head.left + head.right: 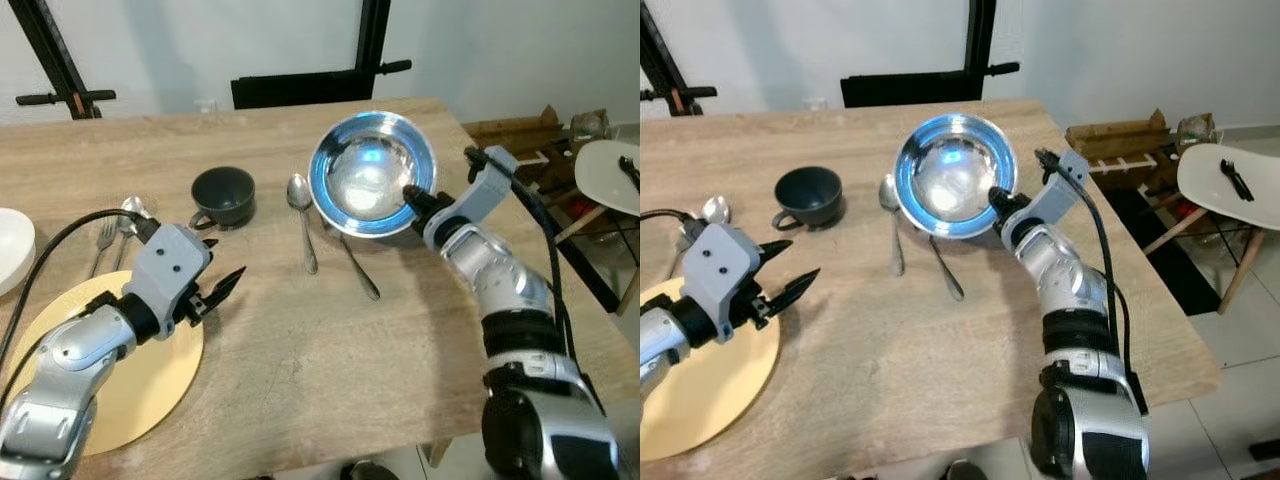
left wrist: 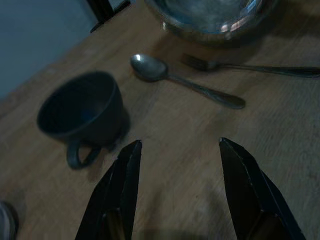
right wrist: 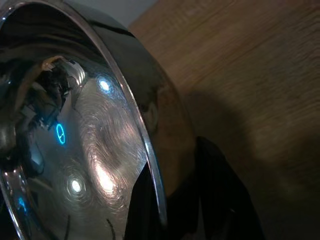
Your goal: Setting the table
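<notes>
A shiny steel bowl (image 1: pixel 372 175) stands at the far right of the wooden table (image 1: pixel 330 340). My right gripper (image 1: pixel 410 198) is shut on its near rim, and the right wrist view shows the rim (image 3: pixel 150 150) pinched between the black fingers (image 3: pixel 220 200). A spoon (image 1: pixel 300 200) and a fork (image 1: pixel 358 265) lie just left of the bowl, the fork's head under it. A dark cup (image 1: pixel 222 195) sits further left. My left gripper (image 1: pixel 220 285) hovers open and holds nothing, near the cup (image 2: pixel 82 115) and beside a round yellow mat (image 1: pixel 130 380).
A second fork (image 1: pixel 105 240) and spoon (image 1: pixel 130 210) lie at the left, near a white dish (image 1: pixel 12 245) at the table's left edge. A black chair back (image 1: pixel 300 88) stands behind the table. A white chair (image 1: pixel 610 175) and a wooden crate (image 1: pixel 520 135) are off the right edge.
</notes>
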Motion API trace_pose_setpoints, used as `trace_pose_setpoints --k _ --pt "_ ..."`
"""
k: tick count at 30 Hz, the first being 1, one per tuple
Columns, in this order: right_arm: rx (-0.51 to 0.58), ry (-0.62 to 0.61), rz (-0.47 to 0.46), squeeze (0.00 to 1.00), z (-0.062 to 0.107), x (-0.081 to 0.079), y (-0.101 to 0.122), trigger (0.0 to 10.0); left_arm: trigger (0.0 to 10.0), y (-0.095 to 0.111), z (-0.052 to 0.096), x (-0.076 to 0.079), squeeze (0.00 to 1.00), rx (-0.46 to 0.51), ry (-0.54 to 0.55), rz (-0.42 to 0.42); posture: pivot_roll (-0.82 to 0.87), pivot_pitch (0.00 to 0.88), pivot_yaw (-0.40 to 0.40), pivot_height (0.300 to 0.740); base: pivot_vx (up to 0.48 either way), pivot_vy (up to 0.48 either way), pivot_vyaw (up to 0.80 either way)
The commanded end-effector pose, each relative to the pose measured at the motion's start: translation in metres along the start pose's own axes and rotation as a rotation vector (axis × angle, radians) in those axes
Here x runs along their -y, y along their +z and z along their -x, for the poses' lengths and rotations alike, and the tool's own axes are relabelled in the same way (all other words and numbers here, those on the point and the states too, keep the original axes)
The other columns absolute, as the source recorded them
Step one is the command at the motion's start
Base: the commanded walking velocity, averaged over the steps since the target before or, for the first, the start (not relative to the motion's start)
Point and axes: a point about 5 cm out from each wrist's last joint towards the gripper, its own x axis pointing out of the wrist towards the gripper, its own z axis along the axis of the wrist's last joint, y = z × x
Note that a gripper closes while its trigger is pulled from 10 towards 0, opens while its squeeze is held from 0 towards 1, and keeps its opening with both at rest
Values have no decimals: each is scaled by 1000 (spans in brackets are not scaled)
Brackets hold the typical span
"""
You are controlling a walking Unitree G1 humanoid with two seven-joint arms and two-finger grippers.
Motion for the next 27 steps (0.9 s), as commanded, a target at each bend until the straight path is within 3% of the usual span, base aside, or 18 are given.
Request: trace_pose_setpoints --k 1,7,11,13,14,15,16,17,22,24,27 --pt "0 14 -21 0 4 0 6 10000 10000 -2 3 3 0 -14 -9 8 29 69 -4 740 0 0 0" --pt "-66 61 18 0 24 10 7 10000 10000 -2 2 11 0 -19 -51 14 12 77 9 740 0 0 0" --pt "-83 188 81 0 42 4 13 10000 10000 -2 0 11 0 -19 -60 11 -1 76 12 740 0 0 0" --pt "-83 188 81 0 42 4 13 10000 10000 -2 0 11 0 -19 -60 11 -1 76 12 740 0 0 0" --pt "-133 321 156 0 64 -1 12 10000 10000 -1 -1 8 0 -16 -66 9 -15 74 26 740 0 0 0" --pt "-133 321 156 0 64 -1 12 10000 10000 -1 -1 8 0 -16 -66 9 -15 74 26 740 0 0 0" --pt "-213 396 204 0 81 -1 2 10000 10000 1 -2 5 0 -12 -75 5 -22 74 31 740 0 0 0" --pt "-243 409 215 0 85 0 -3 10000 10000 2 -2 3 0 -11 -78 2 -22 74 31 740 0 0 0" --pt "-409 573 156 0 106 -15 -27 10000 10000 6 3 -6 0 -9 -105 -7 -25 66 31 740 0 0 0" --pt "-453 582 158 0 108 -17 -36 10000 10000 7 6 -9 0 -5 -115 -11 -23 65 29 740 0 0 0" --pt "-560 571 125 0 100 -20 -65 10000 10000 18 27 -17 0 -17 -197 -41 -5 62 19 740 0 0 0"
